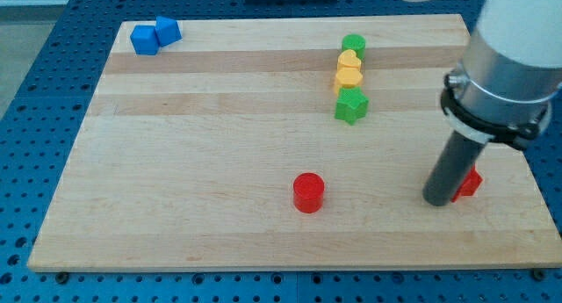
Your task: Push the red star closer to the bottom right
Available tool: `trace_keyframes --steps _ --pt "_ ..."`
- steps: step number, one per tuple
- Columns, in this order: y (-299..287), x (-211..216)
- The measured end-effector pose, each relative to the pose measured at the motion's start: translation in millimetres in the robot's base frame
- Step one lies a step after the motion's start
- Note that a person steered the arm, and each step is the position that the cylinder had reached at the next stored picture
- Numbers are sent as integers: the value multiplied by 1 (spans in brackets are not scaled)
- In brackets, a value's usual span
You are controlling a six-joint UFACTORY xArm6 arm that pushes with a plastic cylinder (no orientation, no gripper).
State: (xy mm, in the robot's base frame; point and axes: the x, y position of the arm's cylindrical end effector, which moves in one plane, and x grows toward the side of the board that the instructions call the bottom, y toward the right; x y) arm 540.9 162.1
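The red star [470, 183] lies near the view's right edge of the wooden board, low down, and is mostly hidden behind my rod. My tip [436, 199] rests on the board right against the star's left side. A red cylinder [308, 191] stands to the left of the tip, near the board's bottom middle.
A green star [351, 106] sits below two yellow blocks [349, 71] and a green round block [354, 45] in a column at the top middle-right. Two blue blocks [155, 35] sit at the top left corner. The board's [193, 162] right edge is close to the star.
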Motion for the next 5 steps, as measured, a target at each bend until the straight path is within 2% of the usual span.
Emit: trace_keyframes --steps 1,2,3,5 --pt "-31 -29" --pt "-25 -79" --pt "13 -87" --pt "29 -29"
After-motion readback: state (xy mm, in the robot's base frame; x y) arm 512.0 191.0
